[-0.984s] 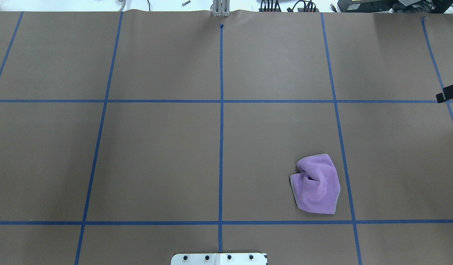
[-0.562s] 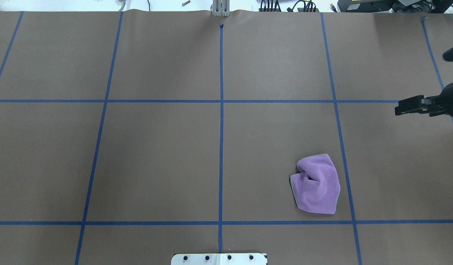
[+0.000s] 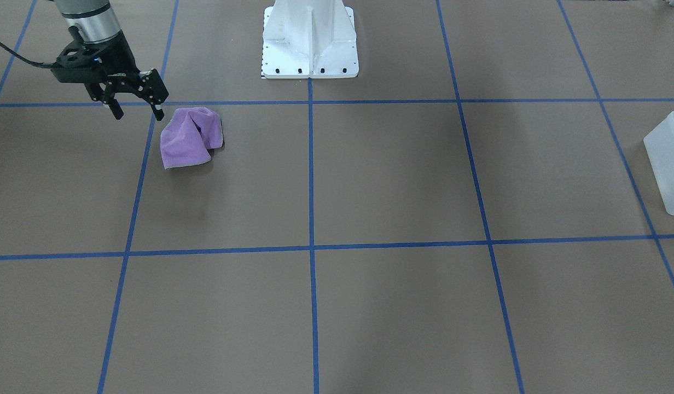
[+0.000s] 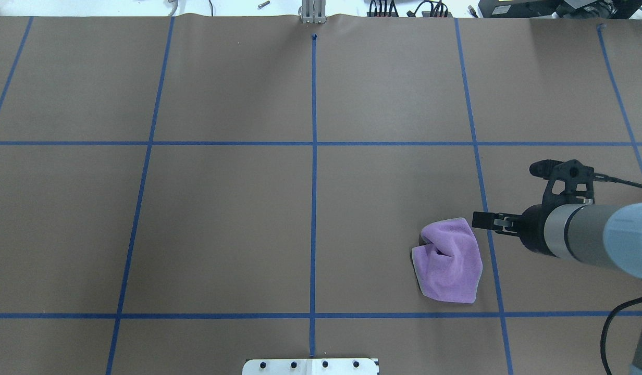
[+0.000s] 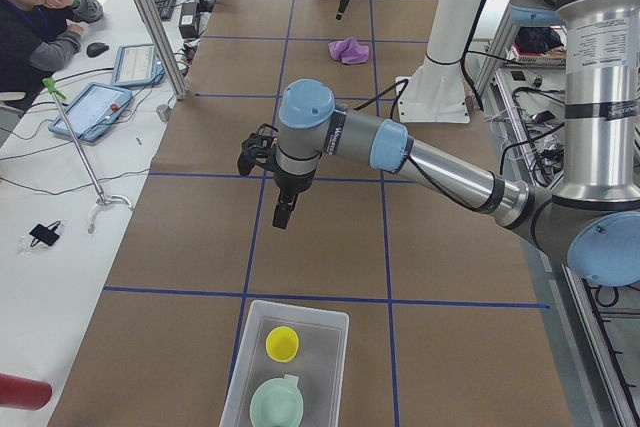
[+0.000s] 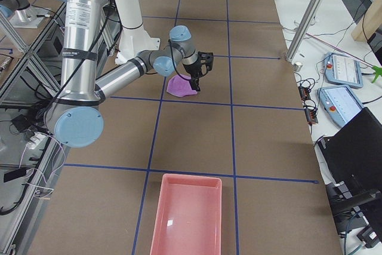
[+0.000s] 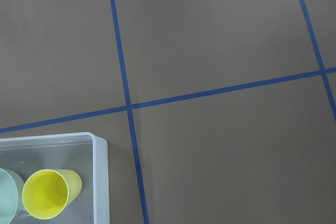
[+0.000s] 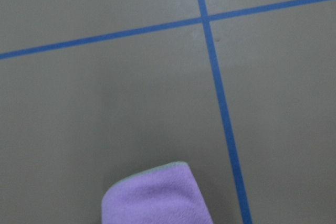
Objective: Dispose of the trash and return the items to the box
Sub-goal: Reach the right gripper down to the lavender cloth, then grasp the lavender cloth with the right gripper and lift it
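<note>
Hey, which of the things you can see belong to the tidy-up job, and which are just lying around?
Part of the job: yellow cup and green bowl, both already in the box; purple cloth, probably, with the open right gripper beside it.
Just lying about: pink tray, role unclear; tablets on the side bench.

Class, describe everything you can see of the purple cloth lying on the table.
The purple cloth is a small, soft, fleecy-looking piece with a paler stitched edge. It lies crumpled and folded over on itself, with a raised hump and a dark crease, on the brown paper-covered table, just beside a blue tape line. The right gripper, fingers apart, hovers at its edge; whether it touches the cloth is unclear.
</note>
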You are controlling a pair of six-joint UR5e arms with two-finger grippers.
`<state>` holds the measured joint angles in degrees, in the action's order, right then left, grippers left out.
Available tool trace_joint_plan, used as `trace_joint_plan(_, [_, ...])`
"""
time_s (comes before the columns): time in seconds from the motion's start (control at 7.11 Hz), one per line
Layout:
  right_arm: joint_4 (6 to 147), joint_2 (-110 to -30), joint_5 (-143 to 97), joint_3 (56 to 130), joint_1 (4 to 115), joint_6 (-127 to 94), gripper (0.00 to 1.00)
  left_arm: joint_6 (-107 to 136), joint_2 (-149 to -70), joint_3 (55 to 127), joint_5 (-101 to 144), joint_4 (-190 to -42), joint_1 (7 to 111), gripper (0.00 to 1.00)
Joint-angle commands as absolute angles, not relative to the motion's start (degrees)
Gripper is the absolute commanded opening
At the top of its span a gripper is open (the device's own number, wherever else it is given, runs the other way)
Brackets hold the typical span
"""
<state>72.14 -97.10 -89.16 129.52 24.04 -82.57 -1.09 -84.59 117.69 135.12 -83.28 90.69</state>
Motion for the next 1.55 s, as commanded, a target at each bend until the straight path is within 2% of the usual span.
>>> trace_joint_plan(0.0, [74.6, -93.5, -82.5, 128.9, 15.0, -87.9, 0.74, -1.1, -84.6, 117.8, 135.1, -83.7, 90.4, 0.98])
trace_joint_plan(0.14, [76.7, -90.1, -81.2, 126.9, 13.9, -88.0, 0.74, -1.1, -84.5, 117.6, 135.1, -83.7, 90.3, 0.98])
trace_joint_plan(0.28, [76.8, -88.1, -80.5, 124.7, 13.5, -88.0, 0.68, -1.2, -84.2, 116.8, 135.1, -83.7, 90.2, 0.98])
trace_joint_plan(0.42, [76.8, -87.6, -80.5, 123.8, 13.5, -88.0, 0.49, -1.3, -83.1, 116.7, 135.1, -84.2, 90.2, 0.98])
trace_joint_plan(0.56, [76.8, -87.7, -80.5, 123.0, 13.5, -87.9, 0.16, -1.3, -81.9, 116.6, 135.1, -85.8, 90.2, 0.98])
trace_joint_plan(0.7, [76.8, -88.1, -80.5, 122.7, 13.9, -87.3, 0.00, -1.3, -81.5, 116.5, 135.1, -86.5, 90.2, 0.98])
trace_joint_plan(0.98, [78.9, -87.8, -82.0, 124.0, 17.7, -86.5, 0.00, -3.1, -78.9, 115.6, 135.1, -87.9, 90.2, 0.98])
trace_joint_plan(1.12, [84.0, -87.7, -85.1, 128.0, 20.8, -83.0, 0.00, -4.0, -78.7, 109.1, 135.6, -88.2, 90.3, 0.98])
trace_joint_plan(1.41, [89.6, -87.5, -94.4, 133.4, 32.0, -72.5, 0.00, -5.8, -78.5, 104.0, 135.1, -88.4, 90.4, 0.98])
